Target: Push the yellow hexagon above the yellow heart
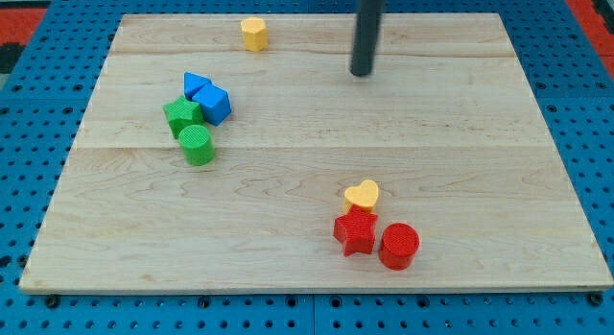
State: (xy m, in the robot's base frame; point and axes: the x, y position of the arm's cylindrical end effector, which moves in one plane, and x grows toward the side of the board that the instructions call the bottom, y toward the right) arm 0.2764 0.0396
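The yellow hexagon [253, 33] sits near the board's top edge, left of centre. The yellow heart [363, 194] lies at the lower right of centre, touching a red star [354, 231] just below it. My tip [361, 72] is on the board near the top, well to the right of the hexagon and far above the heart. It touches no block.
A red cylinder [399, 246] sits right of the red star. On the left is a tight cluster: a blue triangular block [196, 84], a blue cube [215, 105], a green block [181, 114] and a green cylinder [198, 144]. The wooden board [480, 133] lies on a blue pegboard.
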